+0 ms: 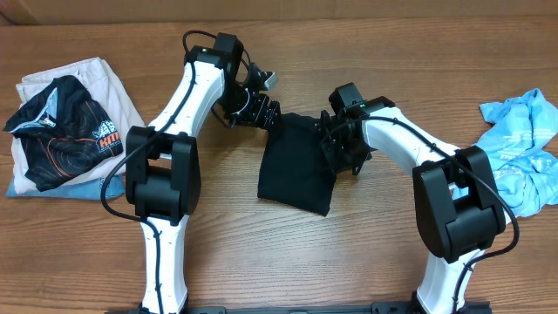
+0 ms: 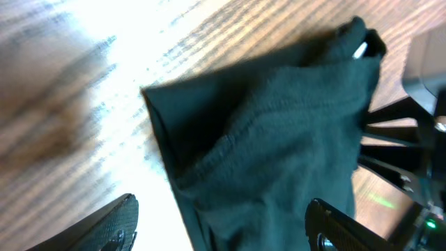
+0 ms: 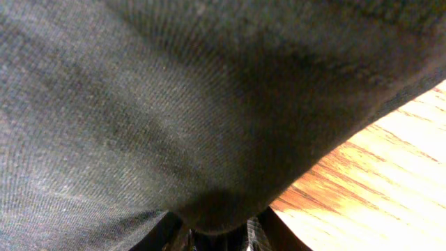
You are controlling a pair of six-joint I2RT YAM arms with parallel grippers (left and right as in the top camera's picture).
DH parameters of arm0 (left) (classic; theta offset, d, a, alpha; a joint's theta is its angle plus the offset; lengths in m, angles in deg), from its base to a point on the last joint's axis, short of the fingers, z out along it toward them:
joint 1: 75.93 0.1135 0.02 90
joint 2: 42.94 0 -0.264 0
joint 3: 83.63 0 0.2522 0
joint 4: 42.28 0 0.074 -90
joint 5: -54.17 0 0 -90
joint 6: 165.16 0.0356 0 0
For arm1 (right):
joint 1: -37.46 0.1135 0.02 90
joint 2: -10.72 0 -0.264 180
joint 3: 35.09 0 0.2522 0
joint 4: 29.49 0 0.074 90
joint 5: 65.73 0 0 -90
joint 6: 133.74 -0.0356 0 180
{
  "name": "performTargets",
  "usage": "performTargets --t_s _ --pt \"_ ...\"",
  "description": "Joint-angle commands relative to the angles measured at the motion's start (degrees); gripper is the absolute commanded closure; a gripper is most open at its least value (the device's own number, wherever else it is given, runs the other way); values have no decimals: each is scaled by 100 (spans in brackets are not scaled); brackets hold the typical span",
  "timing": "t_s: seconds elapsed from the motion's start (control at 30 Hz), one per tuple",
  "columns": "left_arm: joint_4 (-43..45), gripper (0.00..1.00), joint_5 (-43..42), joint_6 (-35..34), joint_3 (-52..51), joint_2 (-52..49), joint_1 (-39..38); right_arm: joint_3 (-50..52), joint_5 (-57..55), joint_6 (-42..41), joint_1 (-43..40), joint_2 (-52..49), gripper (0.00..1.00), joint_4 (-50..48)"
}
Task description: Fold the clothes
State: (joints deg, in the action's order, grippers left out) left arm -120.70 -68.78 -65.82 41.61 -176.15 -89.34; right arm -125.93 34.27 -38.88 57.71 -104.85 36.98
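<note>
A black garment lies in the middle of the desk, partly folded, its lower edge slanting toward the front. The left end effector sits at the garment's upper left corner. In its wrist view the two fingers are spread wide at the bottom of the frame with the cloth between and beyond them, so it is released. The right end effector is at the garment's upper right edge. Dark fabric fills nearly all of its wrist view, and the fingertips are barely visible at the bottom, but a fold narrows down between them, so it appears clenched on the cloth. A pile of clothes lies at far left. A light blue shirt at far right is cut off by the frame.
</note>
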Motion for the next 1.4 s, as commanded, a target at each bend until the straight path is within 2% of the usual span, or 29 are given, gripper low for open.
performTargets --t_s 0.0,0.13,0.37,0.43,0.5,0.53,0.57,0.6,0.63,0.67,0.73,0.83,0.87,0.9,1.03,1.2,1.37 --pt "245 19 227 -219 111 -109 -87 20 -181 2 -39 48 72 37" --pt "496 17 184 -382 111 -264 -109 20 -181 2 -39 48 72 35" --pt "627 19 -109 -444 111 -920 -304 22 -181 2 -39 48 72 35" --pt "726 32 -249 -435 111 -951 -367 20 -179 0 -39 48 71 33" --pt "763 52 -249 -420 114 -951 -413 20 -179 0 -39 48 71 35" --pt "772 65 -243 -413 114 -951 -433 20 -179 0 -39 48 71 35" --pt "774 90 -238 -398 114 -951 -446 22 -179 -2 -39 48 71 39" --pt "761 96 -188 -402 120 -951 -452 20 -181 -4 -39 48 71 52" --pt "719 96 -149 -404 146 -940 -448 20 -181 -7 -39 48 71 57" --pt "549 96 -4 -402 282 -938 -404 20 -184 -20 -39 48 65 74" --pt "50 96 426 -404 780 -907 -286 -15 -208 -48 -50 92 64 133" --pt "-632 96 1158 -546 1491 -629 -136 -269 -269 -424 -160 457 58 216" --pt "-750 96 1340 -588 1602 -544 -109 -343 -269 -496 -210 632 50 229" --pt "-887 96 1567 -616 1725 -417 -76 -426 -267 -516 -273 857 25 260" --pt "-1279 96 2557 -881 1912 269 48 -629 -267 -511 -511 1646 1 446" --pt "-1635 96 3926 -1115 1912 1287 254 -629 -269 -448 -717 2280 0 905" --pt "-1631 96 4409 -1174 1912 1891 599 -625 -269 -448 -721 2277 0 1115"
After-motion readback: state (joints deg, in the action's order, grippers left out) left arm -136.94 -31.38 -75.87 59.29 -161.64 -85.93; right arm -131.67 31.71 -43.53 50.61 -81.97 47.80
